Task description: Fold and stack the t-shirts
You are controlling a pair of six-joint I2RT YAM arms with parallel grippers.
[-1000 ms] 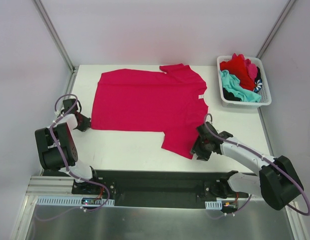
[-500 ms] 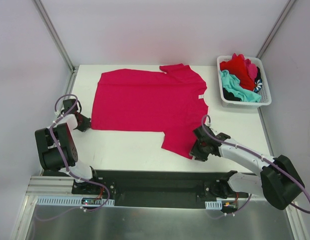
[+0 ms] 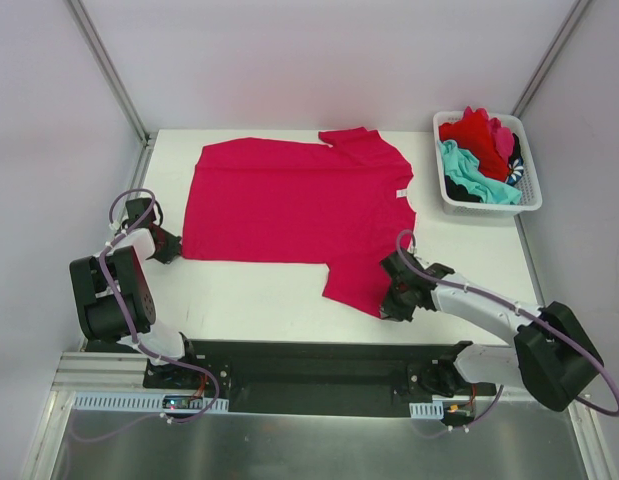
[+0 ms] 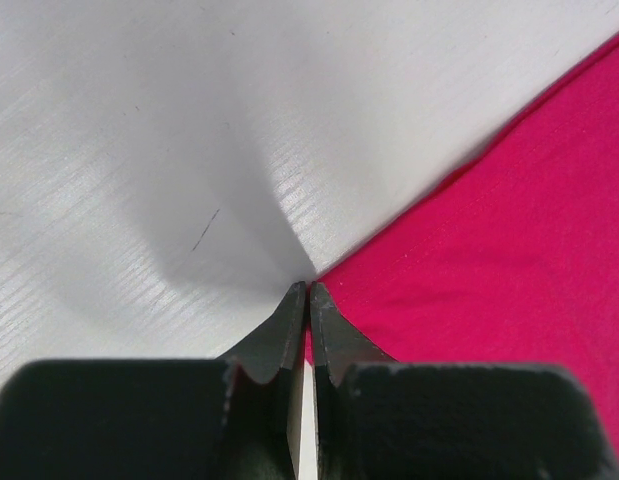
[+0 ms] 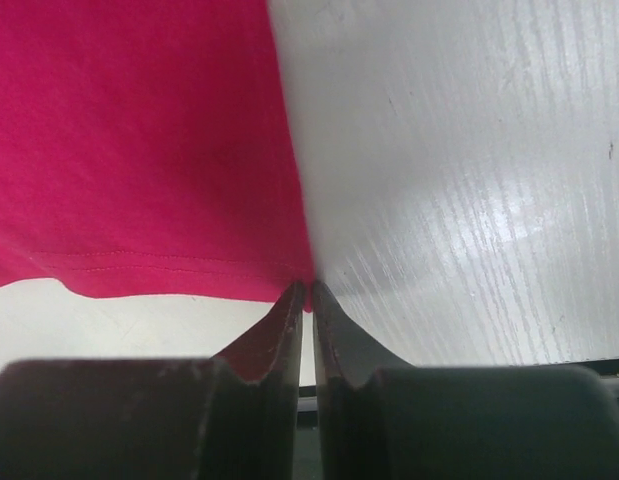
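A large magenta-pink t-shirt (image 3: 294, 205) lies spread flat on the white table (image 3: 249, 295). My left gripper (image 3: 173, 246) is shut on the shirt's near-left hem corner (image 4: 319, 280); pink cloth shows pinched between its fingertips (image 4: 307, 292). My right gripper (image 3: 387, 307) is shut on the corner of the near sleeve (image 3: 354, 285), and the pink cloth (image 5: 139, 150) ends right at the closed tips (image 5: 307, 290). Other t-shirts, red (image 3: 476, 133) and teal (image 3: 469, 172) with a dark one beneath, are piled in the basket.
The white slotted basket (image 3: 534, 196) stands at the back right corner of the table. The black rail (image 3: 309, 365) with both arm bases runs along the near edge. Grey walls close in the left, back and right sides.
My right gripper has slid a little left onto the sleeve corner and closed on it. The left gripper and the shirt have stayed where they were.
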